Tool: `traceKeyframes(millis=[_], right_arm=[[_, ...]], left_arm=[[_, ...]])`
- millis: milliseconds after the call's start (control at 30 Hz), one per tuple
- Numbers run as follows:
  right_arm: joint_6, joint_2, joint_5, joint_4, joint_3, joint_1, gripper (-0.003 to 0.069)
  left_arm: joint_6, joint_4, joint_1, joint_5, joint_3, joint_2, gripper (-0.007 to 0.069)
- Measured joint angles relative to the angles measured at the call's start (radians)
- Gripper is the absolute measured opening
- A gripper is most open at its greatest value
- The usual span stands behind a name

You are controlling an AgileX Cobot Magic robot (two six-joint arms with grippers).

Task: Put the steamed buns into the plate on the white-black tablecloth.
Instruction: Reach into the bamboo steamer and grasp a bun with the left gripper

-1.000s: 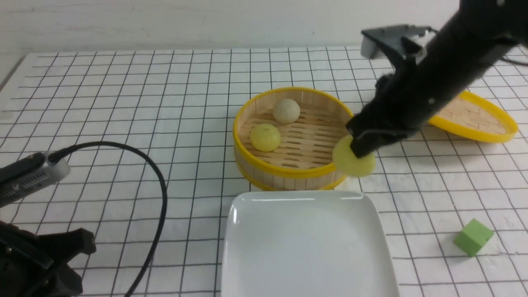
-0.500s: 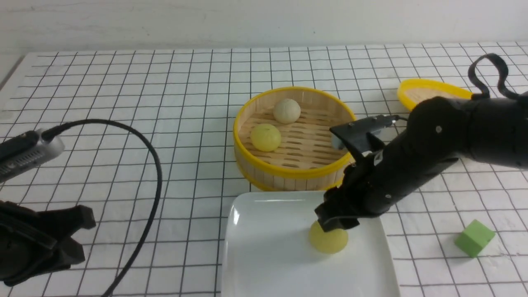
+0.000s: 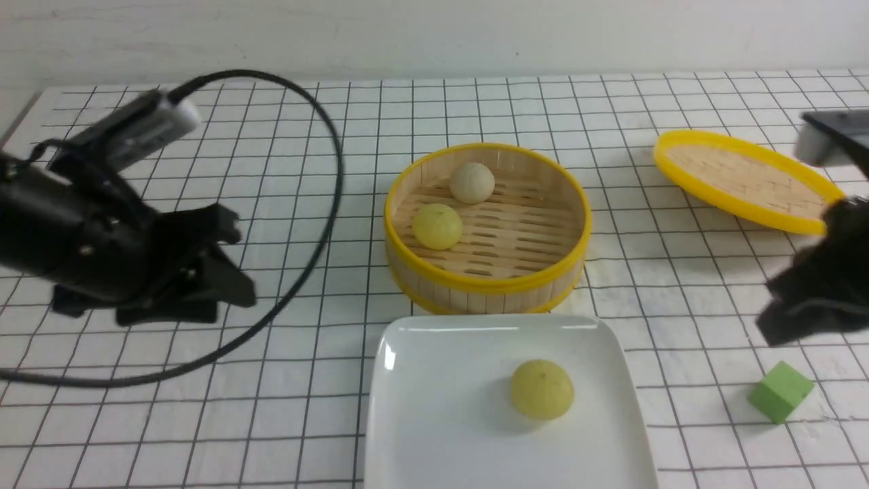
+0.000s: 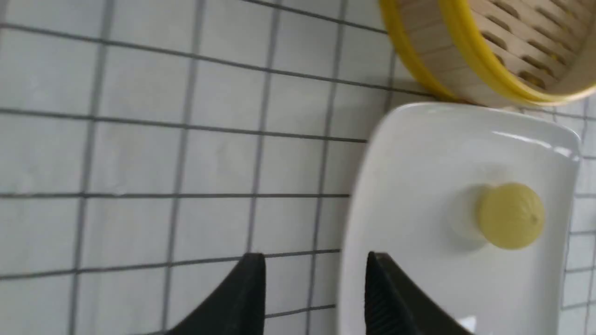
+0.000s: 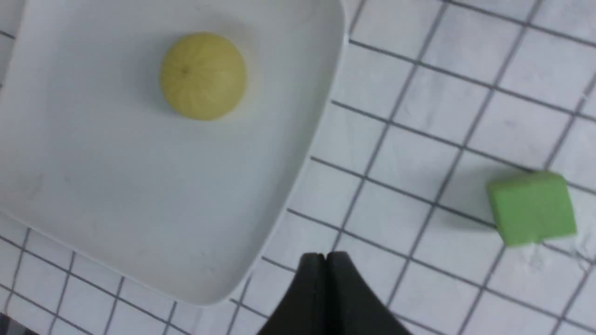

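One pale yellow steamed bun (image 3: 542,388) lies on the white square plate (image 3: 441,421) at the front; it also shows in the left wrist view (image 4: 511,221) and the right wrist view (image 5: 203,76). A second pale yellow bun (image 3: 437,226) and a beige-white bun (image 3: 471,182) sit in the bamboo steamer (image 3: 485,282). My left gripper (image 3: 234,261) is open and empty, left of the steamer; in its wrist view (image 4: 314,272) it hangs by the plate's edge (image 4: 363,186). My right gripper (image 5: 325,257) is shut and empty, beside the plate (image 5: 298,153), at the right edge of the front view.
The steamer lid (image 3: 747,180) lies at the back right. A green cube (image 3: 779,390) sits right of the plate, also in the right wrist view (image 5: 531,207). The white-black tablecloth (image 3: 305,136) covers the table. A black cable (image 3: 326,204) loops off the left arm.
My right gripper carried the yellow bun from the steamer's rim to the plate, let it go and drew back to the right. My left arm rose and moved toward the steamer.
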Motion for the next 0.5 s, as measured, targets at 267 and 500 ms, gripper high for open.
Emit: traceKeyframes(millis=[267,500], right_arm=[[0.000,-0.263,-0.073,-0.032,0.259,-0.101,-0.0015],[0.000,-0.318,-0.167,0.016,0.305,-0.103,-0.0008]], left_arm=[[-0.041,0.053,-0.246,0.034,-0.362,0.352,0.0343],[-0.192,0.255,-0.370,0.086,-0.767,0.622,0.0444]])
